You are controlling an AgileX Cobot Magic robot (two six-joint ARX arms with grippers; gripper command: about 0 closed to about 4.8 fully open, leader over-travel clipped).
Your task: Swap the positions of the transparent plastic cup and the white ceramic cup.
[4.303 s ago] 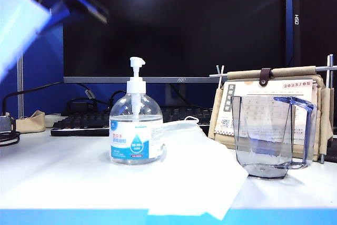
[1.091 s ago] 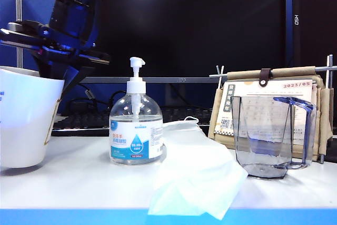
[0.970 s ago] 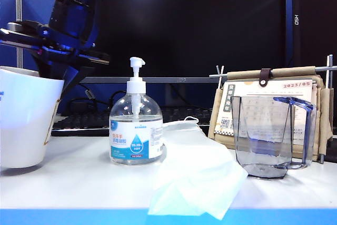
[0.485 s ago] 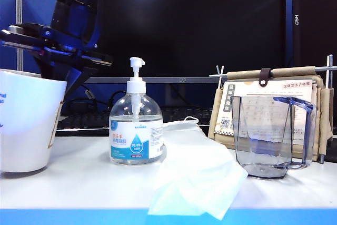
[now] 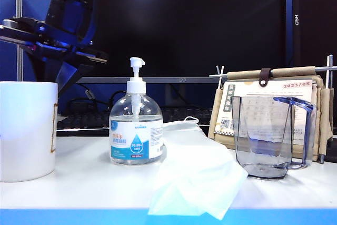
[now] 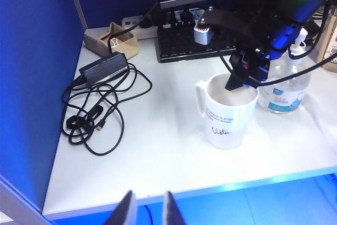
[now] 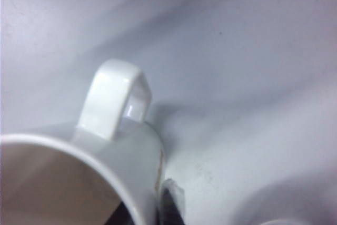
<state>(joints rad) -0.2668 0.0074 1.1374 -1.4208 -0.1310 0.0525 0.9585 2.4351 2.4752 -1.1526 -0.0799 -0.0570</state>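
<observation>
Since a moment ago the white ceramic cup (image 5: 26, 130) has settled upright and flat on the table (image 5: 89, 183) at its left edge, no longer tilted. In the exterior view the right gripper (image 5: 58, 72) hangs over the cup's rim beside the pump bottle (image 5: 136, 127); the transparent plastic cup (image 5: 274, 136) stands toward the right edge, a face mask (image 5: 197, 175) between. The left wrist view shows the left gripper (image 6: 146, 209) slightly parted, empty, above the table's front edge. In the right wrist view one finger (image 7: 171, 204) sits outside the cup wall (image 7: 126, 193), whether it pinches I cannot tell

White ceramic cup (image 5: 26, 130) upright at left; transparent plastic cup (image 5: 268, 135) upright at right.
</observation>
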